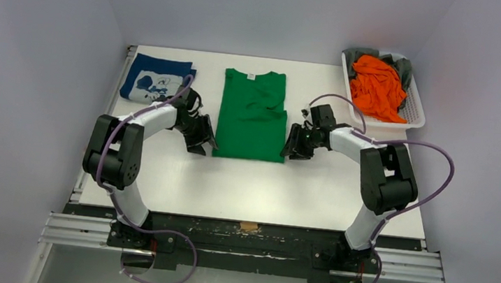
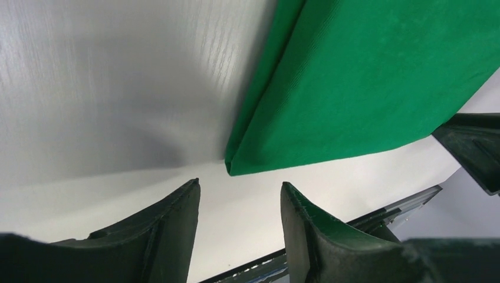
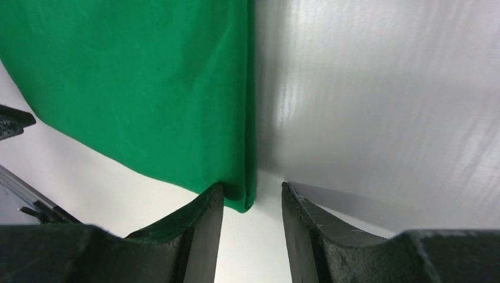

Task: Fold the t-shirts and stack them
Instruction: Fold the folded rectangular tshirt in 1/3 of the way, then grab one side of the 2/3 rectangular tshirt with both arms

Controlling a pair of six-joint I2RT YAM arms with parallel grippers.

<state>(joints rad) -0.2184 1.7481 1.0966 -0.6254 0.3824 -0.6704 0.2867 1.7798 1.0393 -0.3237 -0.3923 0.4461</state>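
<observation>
Top external view: a green t-shirt (image 1: 253,114) lies flat mid-table (image 1: 263,192), its sleeves turned in to make a long rectangle, collar at the far end.
Done so far: a navy t-shirt (image 1: 156,81) rests folded, white print up, at the far left corner, apart from the green one.
Waiting: an orange t-shirt (image 1: 377,88) and a grey t-shirt (image 1: 360,56) sit crumpled in the white basket (image 1: 416,110) at the far right.
Left gripper (image 1: 200,140): at the shirt's near left corner; the left wrist view shows its jaws parted and empty, the cloth corner just ahead of the tips.
Right gripper (image 1: 295,146): at the near right corner; the right wrist view shows it parted too, the corner lying between the fingertips, nothing pinched.
Step in hand: likely taking both near corners to fold the hem up toward the collar.
Progress: one shirt finished, one half folded, two untouched; nothing is stacked yet.
</observation>
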